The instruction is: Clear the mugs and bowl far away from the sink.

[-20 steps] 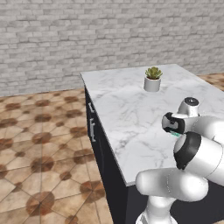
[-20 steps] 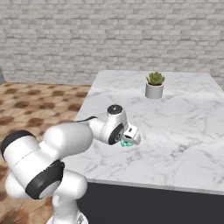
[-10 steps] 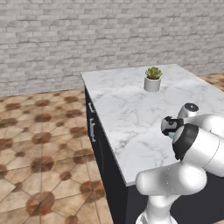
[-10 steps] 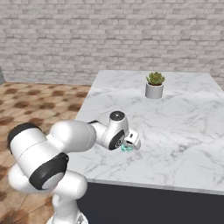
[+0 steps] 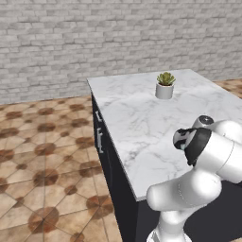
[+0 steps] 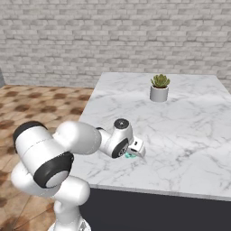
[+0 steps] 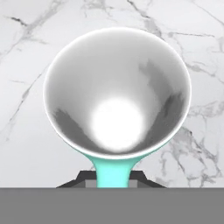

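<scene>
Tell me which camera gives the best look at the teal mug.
The hand view: the teal mug sits right below the camera, showing its round rim, pale glossy inside and teal handle between the finger tips. In the right base view just a sliver of teal peeks out beside the gripper. In the left base view the arm blocks it.

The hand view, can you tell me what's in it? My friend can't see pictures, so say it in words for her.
A teal mug is seen from above, its wide round mouth open and its shiny pale grey inside empty. The gripper is shut on the mug's teal handle at the bottom of the picture. Under the mug lies a white marble counter with grey veins.
</scene>
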